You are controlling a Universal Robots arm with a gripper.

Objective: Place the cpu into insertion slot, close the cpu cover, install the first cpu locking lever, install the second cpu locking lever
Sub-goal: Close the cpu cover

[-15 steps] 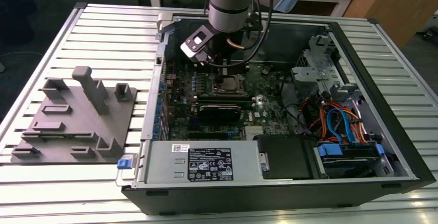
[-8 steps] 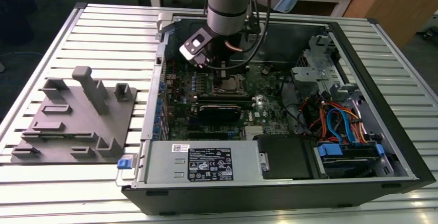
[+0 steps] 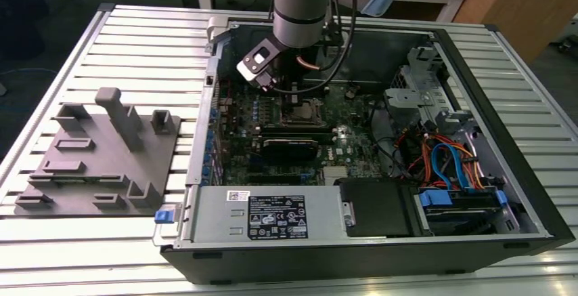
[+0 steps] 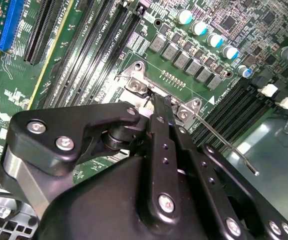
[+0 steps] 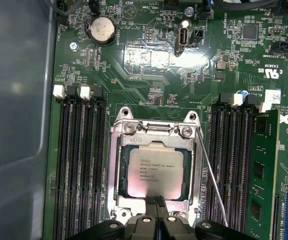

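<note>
— Where do we have the cpu?

— We see the cpu (image 5: 156, 165) lying flat in the slot (image 5: 124, 155). The cover (image 5: 116, 170) is down around it, and the grey top shows through the window.

— And our pincer?

— The pincer (image 5: 156, 187) has its fingers pressed together, with the tips at the cover's edge. We can't tell whether anything is nipped between them. In the second wrist view its black body hides most of the cover.

— What crowds us there?

— Memory slots (image 5: 79, 165) flank the slot on both sides, and one of them holds a green stick (image 5: 263, 170). A thin wire lever (image 5: 211, 175) slants out from a slot corner over the memory slots, its end free. A row of capacitors (image 4: 199, 28) stands near that corner.

— And wider out?

— In the exterior view our arm (image 3: 302, 5) reaches down into the far part of the open case (image 3: 532, 194), which sits on the slatted table (image 3: 135, 32). A black block (image 3: 289, 148) lies on the board just nearer than the arm's tip. The power supply (image 3: 262, 218) runs along the near edge. Cables (image 3: 447, 157) bunch on the exterior view's right. A grey tray (image 3: 99, 154) rests on the table on the exterior view's left, outside the case.
</note>
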